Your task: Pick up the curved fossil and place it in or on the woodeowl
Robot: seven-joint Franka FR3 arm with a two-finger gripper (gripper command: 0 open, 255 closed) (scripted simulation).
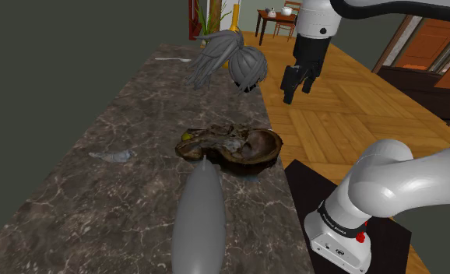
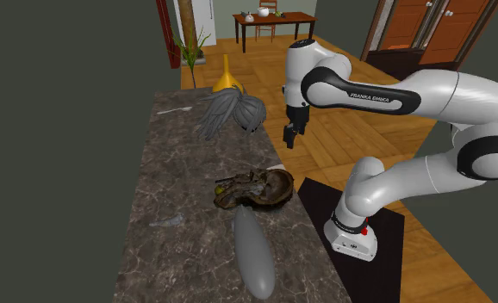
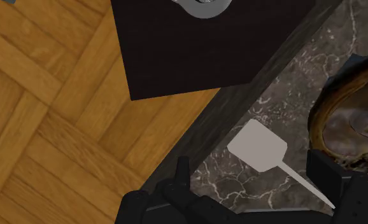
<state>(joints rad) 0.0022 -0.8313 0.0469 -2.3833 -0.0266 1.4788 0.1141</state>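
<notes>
The curved fossil (image 1: 202, 145) lies on the left of the surface as a small pale grey piece. Whether part of it already overlaps the rim of the brown bowl (image 1: 272, 148) cannot be told. A long grey body (image 1: 200, 222) lies just beside the bowl, its tip pointing at it. A white paddle-shaped piece (image 3: 258, 146) lies flat near the surface's (image 1: 122, 202) edge, close to the bowl's rim. The hand (image 1: 296, 92) hangs well apart from all this, out past the surface's edge over the wooden floor (image 3: 49, 114). Its fingers stand apart with nothing between them, so the step in hand looks like the approach. To do it well, the hand probably has to travel across above the bowl and come down on the fossil. The fingers should straddle the narrower way across the curve. A straight vertical descent would likely keep clear of the grey body's tip. The lift then needs to clear the rim and be followed by a carry across, since the bowl sits to the right.
</notes>
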